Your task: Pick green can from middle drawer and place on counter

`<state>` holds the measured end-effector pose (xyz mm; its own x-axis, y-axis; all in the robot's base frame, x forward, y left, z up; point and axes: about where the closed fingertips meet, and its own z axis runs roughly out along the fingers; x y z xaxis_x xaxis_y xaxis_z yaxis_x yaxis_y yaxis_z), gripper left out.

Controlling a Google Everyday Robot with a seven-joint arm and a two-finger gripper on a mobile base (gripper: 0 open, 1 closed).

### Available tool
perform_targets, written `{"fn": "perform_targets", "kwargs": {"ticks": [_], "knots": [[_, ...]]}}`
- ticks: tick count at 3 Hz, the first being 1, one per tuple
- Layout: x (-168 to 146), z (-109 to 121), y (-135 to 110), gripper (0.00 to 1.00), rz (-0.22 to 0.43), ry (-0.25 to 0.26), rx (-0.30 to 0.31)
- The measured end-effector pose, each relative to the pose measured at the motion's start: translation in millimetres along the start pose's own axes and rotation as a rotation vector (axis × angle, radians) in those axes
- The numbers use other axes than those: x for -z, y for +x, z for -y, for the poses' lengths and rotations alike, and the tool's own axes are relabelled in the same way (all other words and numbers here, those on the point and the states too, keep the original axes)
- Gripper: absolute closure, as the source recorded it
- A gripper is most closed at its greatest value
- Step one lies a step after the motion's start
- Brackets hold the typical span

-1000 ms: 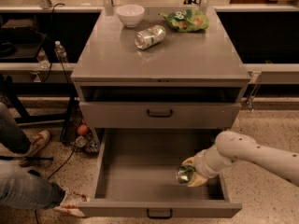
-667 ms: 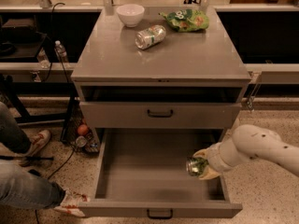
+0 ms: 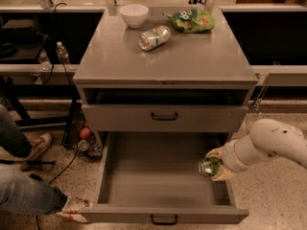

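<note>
Gripper (image 3: 215, 166), clamping green can (image 3: 208, 167), drifting rightward since earlier, now at right wall of middle drawer (image 3: 153, 174). Best lifting straight, clearing that wall before swinging above to counter (image 3: 192, 56).

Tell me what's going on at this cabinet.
The robot's two-finger gripper is shut on a small dark green drinks can, holding it at the right side of the open, wide grey bottom drawer. The can is not yet on the flat grey counter, where a white bowl, a pale silver-white can lying on its side and a green crisp bag sit.
</note>
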<state>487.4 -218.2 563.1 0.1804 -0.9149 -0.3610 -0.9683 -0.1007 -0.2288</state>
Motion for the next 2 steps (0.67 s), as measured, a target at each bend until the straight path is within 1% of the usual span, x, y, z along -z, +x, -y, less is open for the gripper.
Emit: {"fn": "perform_targets", "kwargs": {"ticks": [1, 2], "knots": [[34.4, 16.3, -2.6, 1.00, 0.015, 0.065, -0.021], [103.2, 52.9, -11.4, 1.00, 0.026, 0.197, -0.045]]}}
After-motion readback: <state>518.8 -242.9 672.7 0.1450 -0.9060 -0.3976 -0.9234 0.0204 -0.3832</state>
